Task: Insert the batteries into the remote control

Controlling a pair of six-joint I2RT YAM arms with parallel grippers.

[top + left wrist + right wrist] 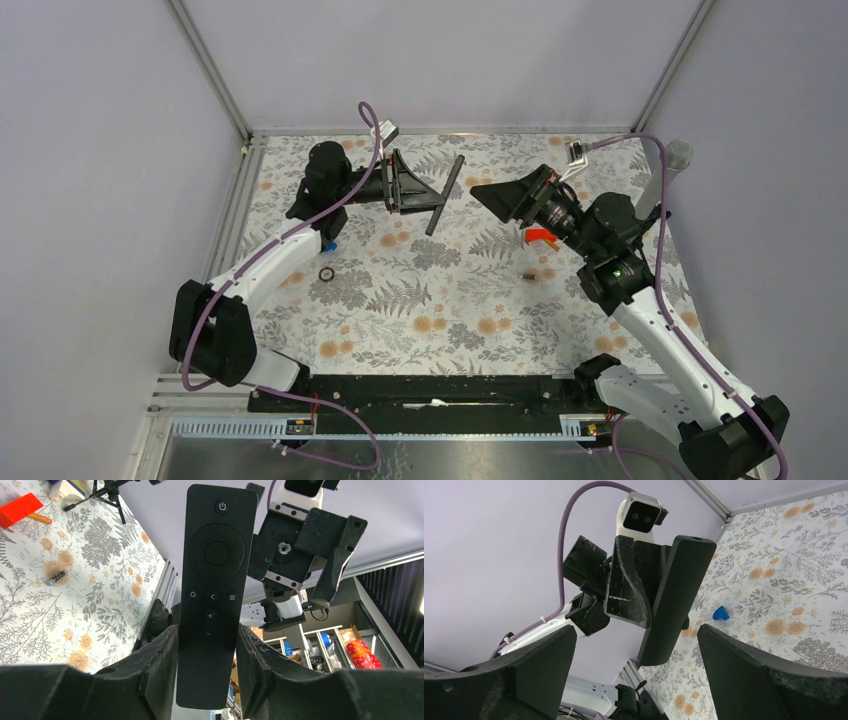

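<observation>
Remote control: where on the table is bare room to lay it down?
Widest bare patch: near centre of the floral cloth, between the black ring and the battery. Crowded around the red block, beside the right gripper.

Closed in on three sides by pale lilac walls (100, 150), plain and evenly lit, without hard shadows. Framed at the two far corners, upper left and upper right of the top view, by silvery metal posts (207, 65). Filled through the middle by a counter (450, 320) under a white cloth printed with grey ferns and orange flowers. Edged on the left by a ribbed metal rail (243, 170). Bounded at the bottom by a black bar (420, 385), with a slotted grey strip (400, 427) just below. Beyond the enclosure, lower right of the left wrist view: open shelves (350, 640) with bins of small coloured items, dimmer than the counter.
</observation>
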